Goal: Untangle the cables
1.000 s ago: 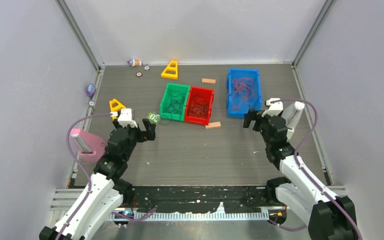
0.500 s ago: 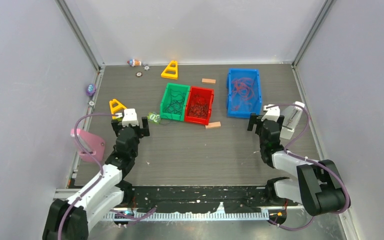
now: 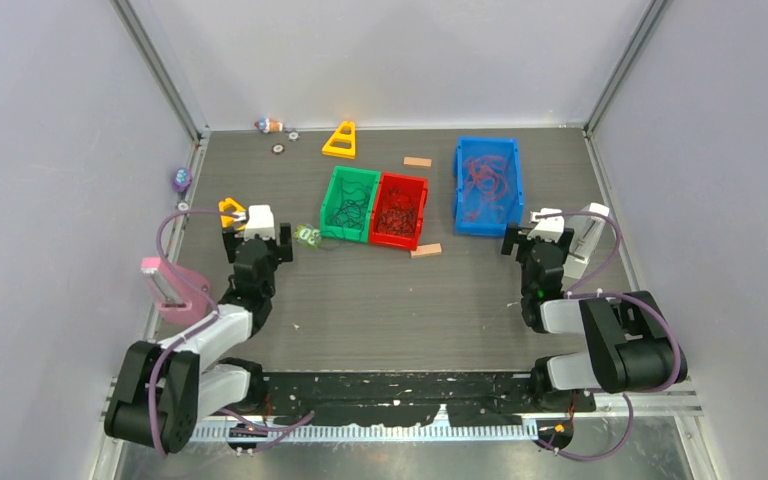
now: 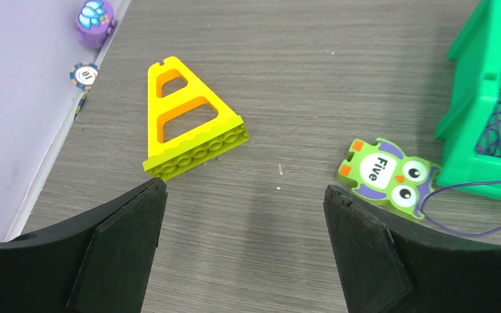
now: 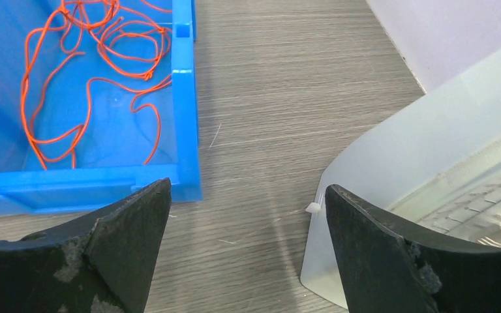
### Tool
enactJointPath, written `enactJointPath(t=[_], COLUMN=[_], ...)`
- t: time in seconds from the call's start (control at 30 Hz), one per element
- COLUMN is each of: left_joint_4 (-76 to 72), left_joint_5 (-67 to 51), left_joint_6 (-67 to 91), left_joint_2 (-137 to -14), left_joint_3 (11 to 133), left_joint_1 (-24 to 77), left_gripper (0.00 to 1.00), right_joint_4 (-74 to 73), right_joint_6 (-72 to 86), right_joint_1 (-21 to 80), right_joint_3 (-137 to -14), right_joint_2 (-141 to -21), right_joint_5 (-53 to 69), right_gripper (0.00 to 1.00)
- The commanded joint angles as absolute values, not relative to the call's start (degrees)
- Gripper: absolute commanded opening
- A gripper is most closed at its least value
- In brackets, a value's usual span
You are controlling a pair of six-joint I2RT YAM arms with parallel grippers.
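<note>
Seeing the cables [image 3: 484, 180] lying by colour in the green bin [image 3: 328, 205], red bin [image 3: 405, 178] and blue bin [image 3: 485, 142], I judge us nearly done, with left gripper [image 4: 244, 208] and right gripper [image 5: 248, 208] fingers [image 4: 124, 248] spread, empty.

I log: blue bin [image 5: 185, 98] at one o'clock, orange-red cables [image 5: 91, 78]; red bin [image 3: 393, 241], green bin [image 3: 343, 236] at twelve, dark cables [image 3: 346, 213]; yellow wedge [image 4: 196, 151]; green-purple owl [image 4: 391, 177]; grey-grained table [image 4: 287, 65].
</note>
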State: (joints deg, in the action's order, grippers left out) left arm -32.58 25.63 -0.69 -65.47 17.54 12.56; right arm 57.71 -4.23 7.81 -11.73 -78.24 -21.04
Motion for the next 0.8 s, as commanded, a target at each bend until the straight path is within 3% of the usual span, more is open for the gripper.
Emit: enactJointPath(t=[0.0,0.17,0.33,0.4,0.47,0.5,0.57,0.6,0.63,0.77], left_joint_4=[-40.0,-50.0,-61.3,-57.6,-57.8,-63.1,-51.8,-55.6,-60.5,-54.8], left_joint_5=[22.7,17.3,14.9,12.0,2.8,2.7,0.5,-0.6,1.4,3.1], left_joint_6=[-0.7,-5.3,-8.5,-6.2,-5.3,-5.4,-4.5,-4.1,-3.5,-2.8], left_joint_2=[-59.7,-58.4,-68.9,-68.4,-71.1,-73.4,-70.3,-71.1,-72.5,-71.9], left_joint_3=[13.7,8.2,9.0,10.3,10.7,10.2,13.1,12.3,10.8,13.0], left_joint_1=[11.6,11.0,9.3,6.9,3.2,2.9,1.7,1.4,1.4,1.4], left_gripper=[0.91,0.87,0.87,0.90,0.81,0.84,0.83,0.82,0.97,1.00], right_joint_4=[68.0,67.4,67.7,67.8,67.7,67.8,67.8,67.7,67.7,67.7], right_joint_6=[-4.1,-4.2,-4.2,-4.2,-4.2,-4.3,-4.2,-4.2,-4.2,-4.2], right_joint_1=[7.4,7.4,7.3,7.4,7.4,7.4,7.3,7.4,7.4,7.4], right_joint_3=[-10.8,-10.9,-10.9,-10.9,-10.8,-10.8,-10.9,-11.0,-10.8,-10.9], right_joint_2=[-78.9,-78.7,-78.8,-78.8,-78.8,-78.8,-78.8,-78.8,-78.8,-78.8], right_joint_5=[-22.6,-22.3,-22.3,-22.2,-22.3,-22.2,-22.2,-22.2,-22.2,-22.2], right_gripper=[0.98,0.95,0.95,0.95,0.95,0.95,0.95,0.95,0.95,0.95])
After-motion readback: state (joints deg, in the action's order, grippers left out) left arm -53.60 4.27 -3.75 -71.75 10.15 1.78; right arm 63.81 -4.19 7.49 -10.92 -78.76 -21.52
